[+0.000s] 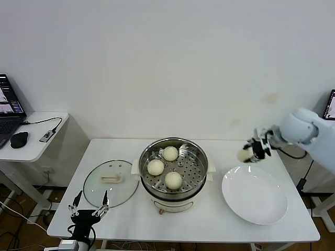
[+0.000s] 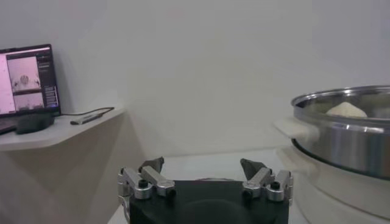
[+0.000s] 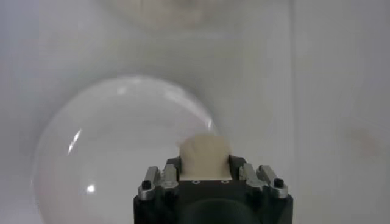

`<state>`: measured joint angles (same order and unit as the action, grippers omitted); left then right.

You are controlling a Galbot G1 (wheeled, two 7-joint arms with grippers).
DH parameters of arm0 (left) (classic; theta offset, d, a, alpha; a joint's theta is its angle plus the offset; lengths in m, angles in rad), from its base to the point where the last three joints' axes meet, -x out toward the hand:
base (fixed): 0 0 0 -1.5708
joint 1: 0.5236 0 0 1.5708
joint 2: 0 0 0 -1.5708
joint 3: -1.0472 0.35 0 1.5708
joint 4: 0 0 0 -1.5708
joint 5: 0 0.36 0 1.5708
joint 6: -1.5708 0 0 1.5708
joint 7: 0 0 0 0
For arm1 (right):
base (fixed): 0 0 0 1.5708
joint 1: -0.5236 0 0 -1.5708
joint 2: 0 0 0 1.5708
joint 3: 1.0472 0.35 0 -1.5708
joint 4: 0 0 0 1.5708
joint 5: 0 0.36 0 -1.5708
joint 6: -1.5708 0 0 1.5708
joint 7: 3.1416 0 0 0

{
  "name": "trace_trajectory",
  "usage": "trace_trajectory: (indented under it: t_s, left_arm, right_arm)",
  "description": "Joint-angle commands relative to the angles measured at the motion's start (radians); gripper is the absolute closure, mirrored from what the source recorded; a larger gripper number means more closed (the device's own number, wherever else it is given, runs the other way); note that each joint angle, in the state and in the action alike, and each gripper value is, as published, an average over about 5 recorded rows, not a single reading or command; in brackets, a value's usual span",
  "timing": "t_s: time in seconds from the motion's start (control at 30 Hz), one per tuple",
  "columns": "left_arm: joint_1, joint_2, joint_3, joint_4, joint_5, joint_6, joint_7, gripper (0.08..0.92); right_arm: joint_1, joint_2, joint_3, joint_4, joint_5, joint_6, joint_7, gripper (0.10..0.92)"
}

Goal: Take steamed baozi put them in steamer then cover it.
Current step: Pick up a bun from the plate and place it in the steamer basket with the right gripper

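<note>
The steamer (image 1: 200, 175) stands mid-table with three pale baozi (image 1: 170, 153) (image 1: 155, 167) (image 1: 173, 180) on its perforated tray. One more baozi (image 1: 244, 155) (image 3: 205, 155) is clamped in my right gripper (image 1: 247, 154) (image 3: 206, 159), which is shut on it and held above the far left rim of the white plate (image 1: 261, 206) (image 3: 109, 140). The glass cover (image 1: 99, 191) with its cream handle lies flat to the left of the steamer. My left gripper (image 1: 89, 203) (image 2: 202, 167) hangs open at the table's front left corner, near the cover's front edge; the steamer wall (image 2: 341, 143) shows in its view.
A side desk (image 1: 39, 137) on the left carries a laptop (image 1: 8, 107), a mouse (image 1: 19, 139) and a cable adapter (image 1: 48, 136). A wall runs behind the table. Another screen (image 1: 331, 104) shows at the far right edge.
</note>
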<state>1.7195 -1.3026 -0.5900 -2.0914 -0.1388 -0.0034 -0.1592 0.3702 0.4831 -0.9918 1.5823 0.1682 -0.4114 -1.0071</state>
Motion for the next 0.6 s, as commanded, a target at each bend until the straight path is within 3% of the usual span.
trace_trajectory:
  t_s: [0.03,0.6]
  left_arm:
    - [0.0,0.0,-0.004,0.005,-0.003,-0.001,-0.001,0.177]
    - [0.001,-0.023,-0.025,0.007,-0.007,0.0,0.0,0.177]
  right_arm:
    - [0.417,0.213,-0.315,0.109,0.393,-0.177,0.108,0.516]
    - [0.16,0.486,-0.27,-0.035,0.431,-0.314,0.268,0.516]
